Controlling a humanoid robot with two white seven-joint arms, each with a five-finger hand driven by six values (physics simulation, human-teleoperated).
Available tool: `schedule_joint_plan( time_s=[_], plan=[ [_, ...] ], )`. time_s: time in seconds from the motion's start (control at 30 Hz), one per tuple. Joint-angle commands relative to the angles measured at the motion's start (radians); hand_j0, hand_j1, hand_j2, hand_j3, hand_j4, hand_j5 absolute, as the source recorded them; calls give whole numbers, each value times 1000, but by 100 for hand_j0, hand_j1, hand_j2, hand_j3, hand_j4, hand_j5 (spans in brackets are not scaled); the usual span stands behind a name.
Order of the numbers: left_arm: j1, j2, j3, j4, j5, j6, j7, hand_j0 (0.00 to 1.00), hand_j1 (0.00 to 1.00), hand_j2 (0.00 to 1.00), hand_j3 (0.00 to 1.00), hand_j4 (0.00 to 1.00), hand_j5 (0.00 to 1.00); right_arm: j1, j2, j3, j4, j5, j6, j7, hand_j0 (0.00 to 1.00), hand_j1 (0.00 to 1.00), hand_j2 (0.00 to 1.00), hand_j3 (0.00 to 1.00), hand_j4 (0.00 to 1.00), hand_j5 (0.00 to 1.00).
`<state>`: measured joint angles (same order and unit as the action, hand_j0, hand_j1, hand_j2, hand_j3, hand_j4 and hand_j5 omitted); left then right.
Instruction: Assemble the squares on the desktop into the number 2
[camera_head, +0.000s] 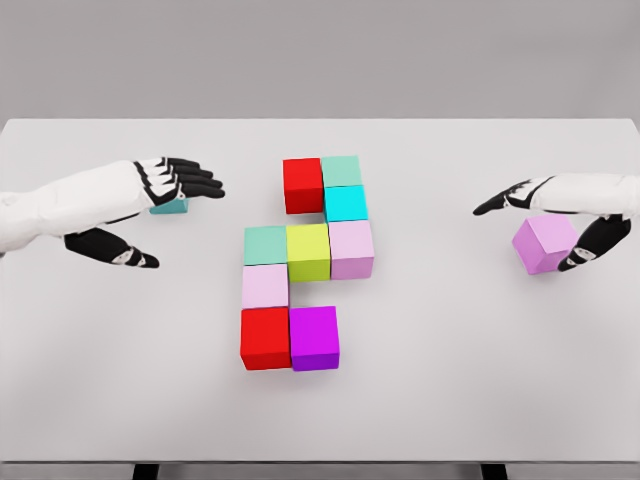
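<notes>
Several coloured cubes stand packed together mid-table: red, mint and cyan at the top, green, yellow-green and light pink in the middle row, pale pink below, then red and magenta at the bottom. My left hand is open at the left, its fingers stretched over a teal cube that is mostly hidden under them. At the right, my right hand is open, and a violet-pink cube sits tilted between its fingers and thumb.
The white table runs nearly the full width of the view, with its far edge at the top and its front edge near the bottom. A plain grey wall lies behind it.
</notes>
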<state>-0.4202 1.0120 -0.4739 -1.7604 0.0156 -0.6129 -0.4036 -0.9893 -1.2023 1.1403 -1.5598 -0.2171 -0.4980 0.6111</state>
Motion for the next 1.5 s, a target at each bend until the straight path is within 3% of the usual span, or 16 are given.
schedule_joint_plan(
  time_s=[0.0,0.23,0.27,0.33,0.4,0.43,0.53,0.67,0.8,0.87,1.0,1.07,1.2,1.47],
  plan=[
    [0,-1,-5,-2,0,2,-6,100,100,100,100,100,100,0,-3,-2,0,-1,-30,0,100,100,100,100,100,100],
    [5,4,-8,-2,1,41,2,100,100,100,100,100,100,-2,-3,4,1,1,-44,0,100,100,100,100,100,100],
    [-2,0,-8,-2,-3,111,38,100,100,100,100,100,100,0,-5,4,1,-1,-40,0,100,100,100,100,100,100],
    [0,-38,-9,-2,-43,232,206,100,100,100,100,100,100,3,-10,1,6,-7,-24,0,100,100,100,100,100,100],
    [1,-78,-11,-2,-123,357,315,100,100,100,100,100,100,4,-14,3,7,-5,70,-28,100,100,100,100,100,100],
    [0,-85,-11,-2,-144,418,330,100,100,100,100,100,100,5,-14,3,9,-5,113,-30,100,100,100,100,100,100],
    [-3,-82,-32,-2,-201,631,316,100,100,100,100,100,100,8,-10,1,9,-5,211,-51,100,100,100,100,100,100],
    [-61,-81,-130,-2,-321,693,178,97,97,97,97,97,97,26,-11,4,9,-8,222,-48,100,100,100,100,100,100],
    [-80,-81,-137,-4,-309,691,106,99,99,99,99,99,99,40,-8,4,6,-8,288,-50,100,100,100,100,100,100],
    [-81,-81,-138,-4,-255,691,97,99,99,99,99,99,99,40,0,4,7,-8,320,-54,100,100,100,100,100,100],
    [-100,-89,-161,-2,-232,693,98,98,98,98,98,98,98,55,6,6,23,-7,346,-113,100,100,100,100,100,100],
    [-103,-105,-167,1,-233,694,106,100,100,100,100,100,100,58,7,6,27,-7,363,-116,100,100,100,100,100,100],
    [-120,-127,-203,44,-235,696,108,100,100,100,100,100,100,69,46,19,104,-1,366,-117,100,100,100,100,100,100],
    [-164,-141,-241,50,-292,840,98,100,100,100,100,100,100,83,56,33,121,25,369,-136,100,100,100,100,100,100]
  ],
)
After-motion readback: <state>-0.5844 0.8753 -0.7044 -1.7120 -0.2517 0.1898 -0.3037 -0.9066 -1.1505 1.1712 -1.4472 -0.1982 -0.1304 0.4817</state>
